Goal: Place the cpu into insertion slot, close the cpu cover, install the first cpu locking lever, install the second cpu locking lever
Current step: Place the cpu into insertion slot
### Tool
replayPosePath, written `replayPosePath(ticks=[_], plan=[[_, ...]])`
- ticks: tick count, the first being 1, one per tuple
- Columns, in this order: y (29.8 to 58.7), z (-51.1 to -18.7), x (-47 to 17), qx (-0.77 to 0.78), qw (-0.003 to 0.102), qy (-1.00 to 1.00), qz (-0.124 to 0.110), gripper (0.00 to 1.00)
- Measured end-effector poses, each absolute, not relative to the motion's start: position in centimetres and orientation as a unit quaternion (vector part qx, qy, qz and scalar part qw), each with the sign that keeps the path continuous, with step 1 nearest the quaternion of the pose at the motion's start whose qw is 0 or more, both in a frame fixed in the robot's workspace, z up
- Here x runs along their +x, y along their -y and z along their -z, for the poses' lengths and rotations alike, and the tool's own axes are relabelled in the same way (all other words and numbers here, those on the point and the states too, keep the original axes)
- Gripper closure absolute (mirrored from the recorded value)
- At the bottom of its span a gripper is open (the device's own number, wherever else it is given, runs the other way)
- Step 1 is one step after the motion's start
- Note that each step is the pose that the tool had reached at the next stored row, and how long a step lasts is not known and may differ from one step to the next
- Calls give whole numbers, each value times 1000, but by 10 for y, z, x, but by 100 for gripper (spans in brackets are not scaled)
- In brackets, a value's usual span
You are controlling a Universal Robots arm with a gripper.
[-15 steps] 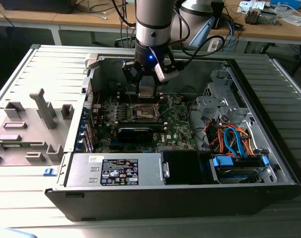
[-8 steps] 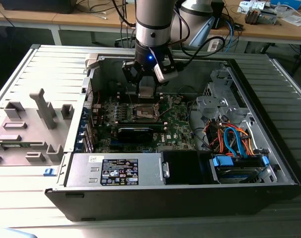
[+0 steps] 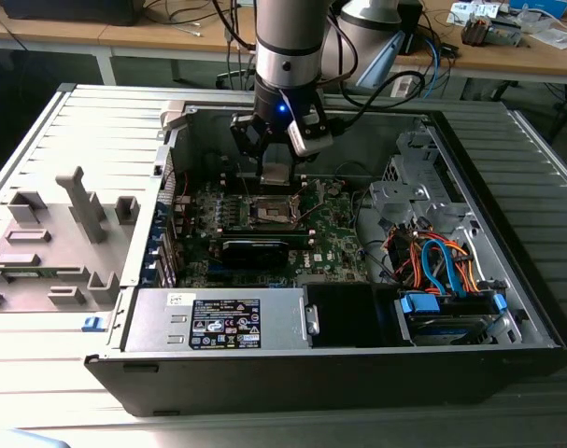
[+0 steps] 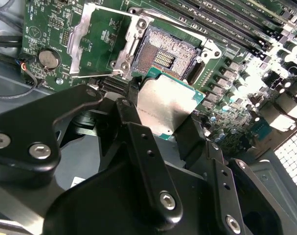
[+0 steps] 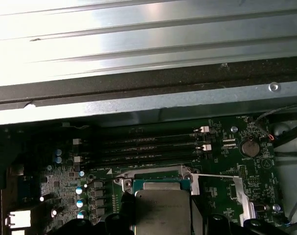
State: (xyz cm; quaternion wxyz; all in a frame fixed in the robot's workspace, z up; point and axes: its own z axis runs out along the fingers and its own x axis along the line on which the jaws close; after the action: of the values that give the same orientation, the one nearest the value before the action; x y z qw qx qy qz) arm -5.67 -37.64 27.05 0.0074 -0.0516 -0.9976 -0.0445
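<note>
My gripper (image 3: 276,166) hangs inside the open computer case, shut on the cpu (image 3: 276,174), a small square chip with a silver-grey top. In the second wrist view the cpu (image 4: 168,100) sits tilted between the two black fingers (image 4: 133,122), just above and beside the insertion slot (image 4: 165,51), whose dark contact field lies bare. The cpu cover (image 4: 76,41) is flipped open next to the slot, and a thin wire lever (image 4: 94,75) lies along it. The first wrist view shows the cpu (image 5: 163,210) over the slot, with the open cover (image 5: 238,188) alongside.
A long black card (image 3: 255,250) lies just in front of the slot. Memory slots (image 5: 148,146) and a coin battery (image 5: 249,148) flank it. A power supply (image 3: 218,322) and a drive cage with coloured cables (image 3: 442,271) fill the case front. A grey fixture (image 3: 68,233) stands outside.
</note>
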Motion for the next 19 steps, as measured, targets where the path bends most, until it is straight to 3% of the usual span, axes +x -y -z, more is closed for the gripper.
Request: replayPosePath(ticks=[19], plan=[[377, -271, -57, -85, 6, 995, 44, 45]])
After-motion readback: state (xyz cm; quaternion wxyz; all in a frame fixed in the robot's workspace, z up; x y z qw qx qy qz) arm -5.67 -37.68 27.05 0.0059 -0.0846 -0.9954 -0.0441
